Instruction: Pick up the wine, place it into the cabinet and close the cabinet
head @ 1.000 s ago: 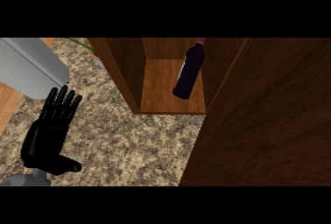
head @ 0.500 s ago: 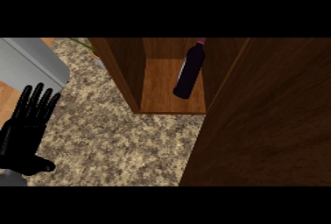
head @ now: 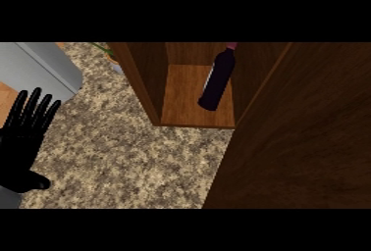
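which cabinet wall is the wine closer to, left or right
The right wall: the wine bottle sits at the shelf's right edge, with bare shelf between it and the left wall.

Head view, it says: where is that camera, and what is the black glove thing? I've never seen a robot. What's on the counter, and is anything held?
The camera sits where the robot's head would be and looks steeply down at a speckled counter. The black shape at the left edge is the left robot hand. It is open with straight fingers, resting and holding nothing. The right robot hand does not show. On the counter stands a wooden cabinet, and a dark wine bottle is inside it, on the shelf floor. The big brown panel at the right is the cabinet door, which is open. A grey object sits at the upper left; I cannot tell what it is.
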